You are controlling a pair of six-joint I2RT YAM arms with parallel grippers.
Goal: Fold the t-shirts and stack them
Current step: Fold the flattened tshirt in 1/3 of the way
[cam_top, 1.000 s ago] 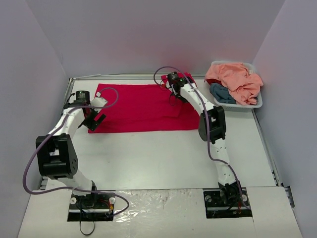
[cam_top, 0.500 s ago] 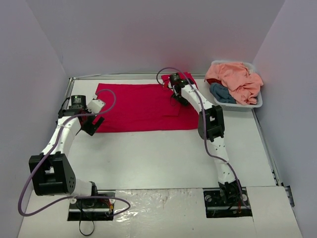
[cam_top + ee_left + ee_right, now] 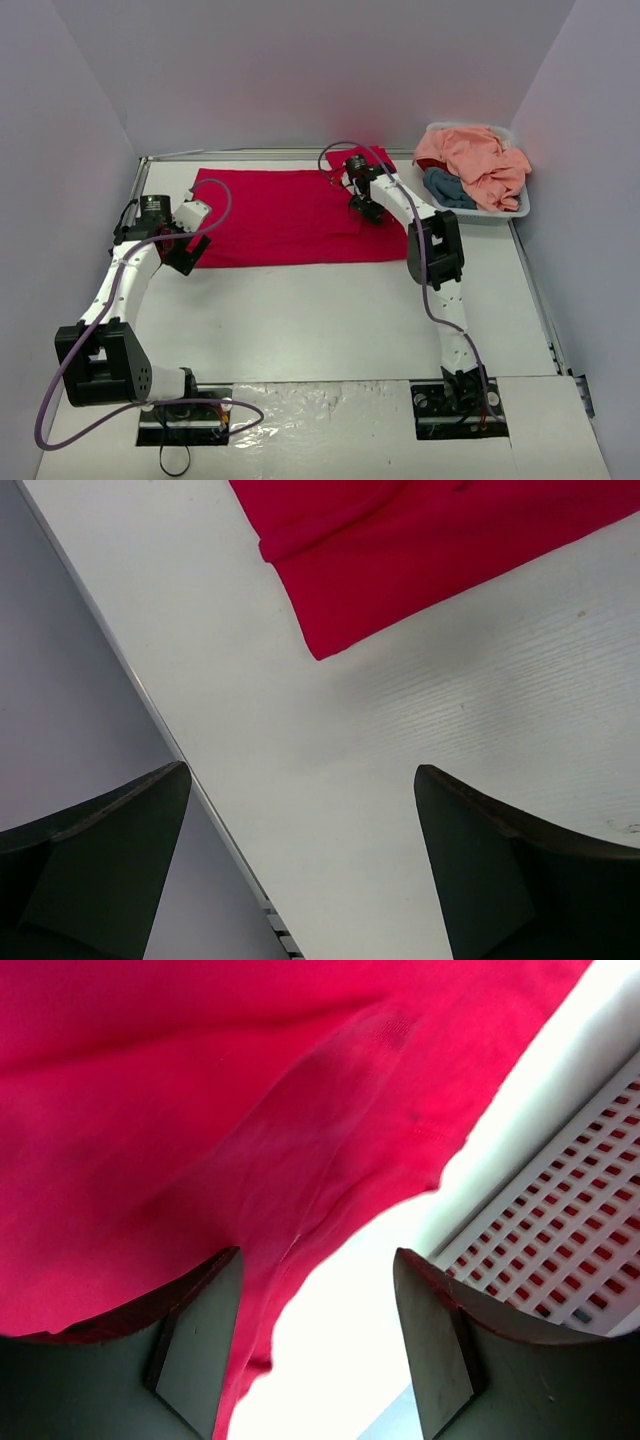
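Top external view. The plain crimson-red cloth t-shirt [image 3: 285, 215] lies flat as a wide rectangle on the white table [image 3: 330, 310], one sleeve poking out at its far right corner. My left end effector [image 3: 185, 255] sits at the shirt's near left corner. My right end effector [image 3: 368, 210] is over the shirt's right part, just near of that sleeve. To the right of the shirt, apart from it, stands the white perforated plastic basket [image 3: 520, 205]. It holds a crumpled peach-pink t-shirt [image 3: 475, 160] on top of a teal-blue t-shirt [image 3: 445, 188].

Left wrist view. My left end effector [image 3: 300, 780] is spread wide with nothing between the fingers. Only bare table shows below it. The red shirt's corner [image 3: 420, 550] lies just beyond the fingertips, not touching them. One rolled or folded edge runs along it.

Right wrist view. My right end effector [image 3: 317, 1260] has its fingers apart and grips nothing. The red shirt [image 3: 200, 1110] fills the view beneath. Its hem runs under the left finger. I cannot tell whether that finger touches the cloth. The basket's lattice wall [image 3: 570, 1240] shows beyond the shirt's edge.
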